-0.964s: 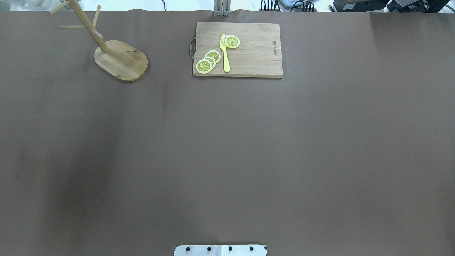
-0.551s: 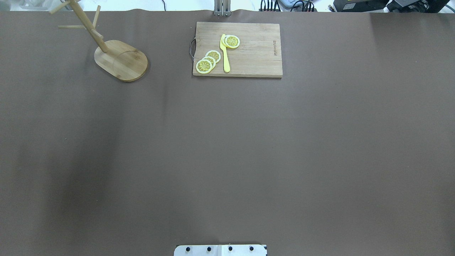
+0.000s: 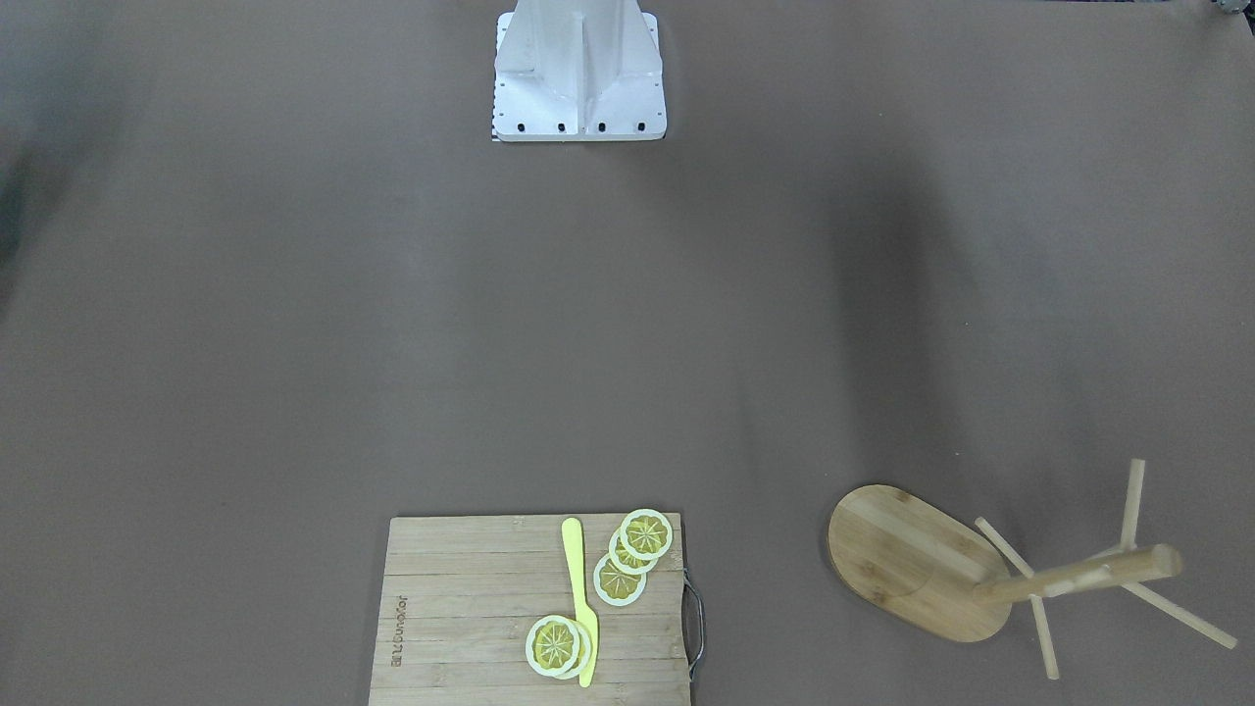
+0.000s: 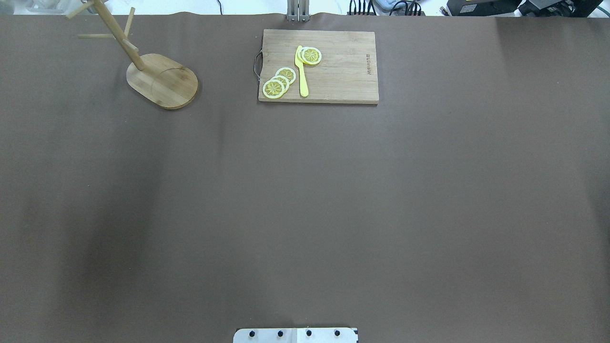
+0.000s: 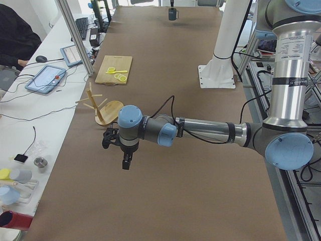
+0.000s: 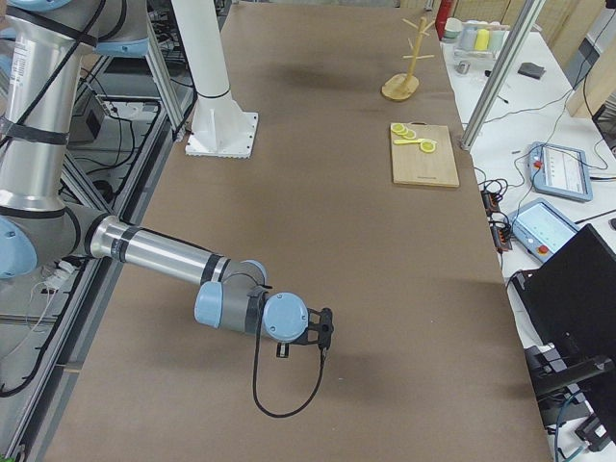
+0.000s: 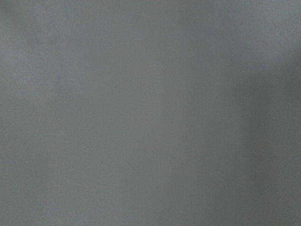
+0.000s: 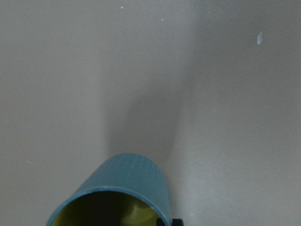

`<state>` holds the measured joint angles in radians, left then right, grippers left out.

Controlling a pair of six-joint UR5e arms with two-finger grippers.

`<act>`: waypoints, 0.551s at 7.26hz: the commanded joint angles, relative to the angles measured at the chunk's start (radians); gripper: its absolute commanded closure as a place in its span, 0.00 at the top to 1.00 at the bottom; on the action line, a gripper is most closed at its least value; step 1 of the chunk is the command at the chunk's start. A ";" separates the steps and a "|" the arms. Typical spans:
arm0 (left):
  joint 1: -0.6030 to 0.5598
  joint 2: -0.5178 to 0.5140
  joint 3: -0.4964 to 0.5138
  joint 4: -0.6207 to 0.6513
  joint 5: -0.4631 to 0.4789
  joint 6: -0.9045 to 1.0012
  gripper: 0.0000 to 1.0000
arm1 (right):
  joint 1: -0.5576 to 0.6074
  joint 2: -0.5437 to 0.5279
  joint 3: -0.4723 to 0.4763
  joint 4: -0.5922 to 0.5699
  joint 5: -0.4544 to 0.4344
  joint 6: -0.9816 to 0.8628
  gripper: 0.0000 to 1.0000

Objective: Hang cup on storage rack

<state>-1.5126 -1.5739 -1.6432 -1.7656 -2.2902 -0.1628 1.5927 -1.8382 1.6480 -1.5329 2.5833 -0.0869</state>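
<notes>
Nothing moved near the storage rack (image 4: 162, 81); the right fingers (image 6: 325, 329) grip the cup.

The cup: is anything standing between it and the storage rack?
Nothing tall shows. The cup is held up in the right gripper, far on the robot's right, the storage rack on its left. Only the flat cutting board with lemon slices lies near the path between them.

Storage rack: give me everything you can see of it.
The storage rack is a light wooden mug tree: flat oval base, thick round post, thin bare pegs. It stands upright on the brown table at the far corner on the robot's left, apart from the cutting board. Nothing hangs on it.
</notes>
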 commanded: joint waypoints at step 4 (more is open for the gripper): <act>0.000 0.002 0.000 0.000 -0.003 0.002 0.98 | -0.072 0.293 0.450 -0.388 0.028 0.678 0.00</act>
<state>-1.5131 -1.5733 -1.6429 -1.7656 -2.2922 -0.1607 1.5660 -1.6545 2.0718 -1.9077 2.6099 0.3988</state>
